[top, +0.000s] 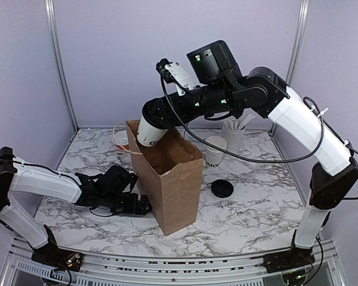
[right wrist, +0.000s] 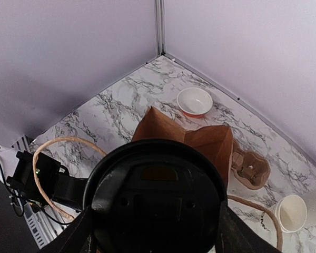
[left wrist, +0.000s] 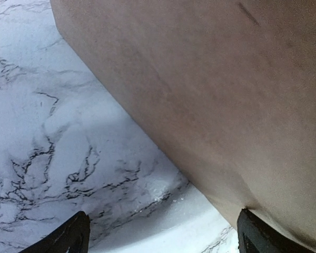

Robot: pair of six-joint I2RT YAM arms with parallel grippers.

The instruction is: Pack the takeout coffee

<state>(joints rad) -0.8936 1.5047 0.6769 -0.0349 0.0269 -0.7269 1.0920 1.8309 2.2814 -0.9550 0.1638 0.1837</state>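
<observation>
Takeout coffee, a small white paper cup with a round black plastic lid (top: 150, 132), hangs tilted just above the mouth of a tall brown paper bag (top: 170, 179), clasped by the right arm's fingers (right wrist: 76, 237); lidding looks done, lowering and letting go remain. The left arm's fingers (left wrist: 68, 237) stand wide apart, holding nothing, at the bag's foot on the marbled tabletop (top: 256, 208). The bag's inside is hidden, and I cannot tell whether the open white cup (top: 215, 152) and loose black lid (top: 222, 188) beside it still need packing.
</observation>
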